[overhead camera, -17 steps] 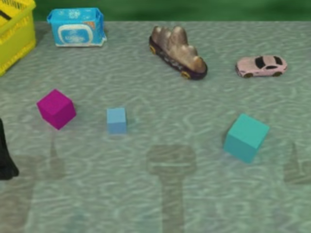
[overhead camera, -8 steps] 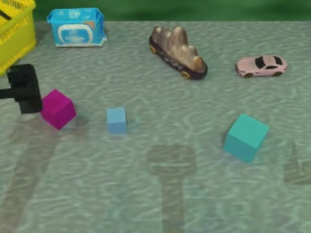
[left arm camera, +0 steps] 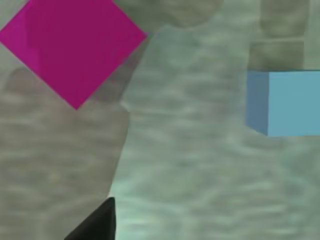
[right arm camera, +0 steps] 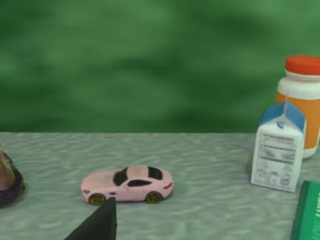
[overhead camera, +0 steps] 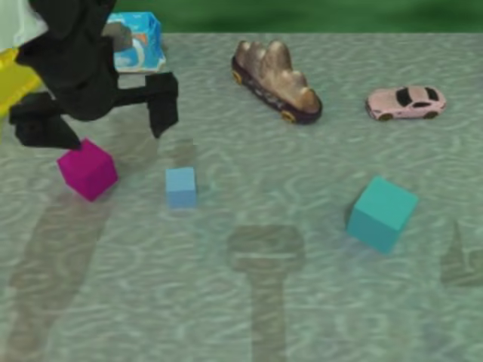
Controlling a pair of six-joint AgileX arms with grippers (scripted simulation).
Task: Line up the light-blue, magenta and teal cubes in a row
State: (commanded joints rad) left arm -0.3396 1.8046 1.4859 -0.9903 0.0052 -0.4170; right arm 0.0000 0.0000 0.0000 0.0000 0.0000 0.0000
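Left gripper [overhead camera: 102, 113] spread above magenta cube [overhead camera: 88, 169] | light-blue cube [overhead camera: 181, 187] near, apart | right gripper unseen

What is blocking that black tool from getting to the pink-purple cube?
Nothing visible. The left tool hangs open just above the magenta cube, with only bare table around it. The light-blue cube sits apart to its right.

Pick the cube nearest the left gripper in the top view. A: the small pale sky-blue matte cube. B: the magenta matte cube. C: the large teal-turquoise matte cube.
B: the open left gripper hovers just above the magenta matte cube; the other two cubes lie farther to the right.
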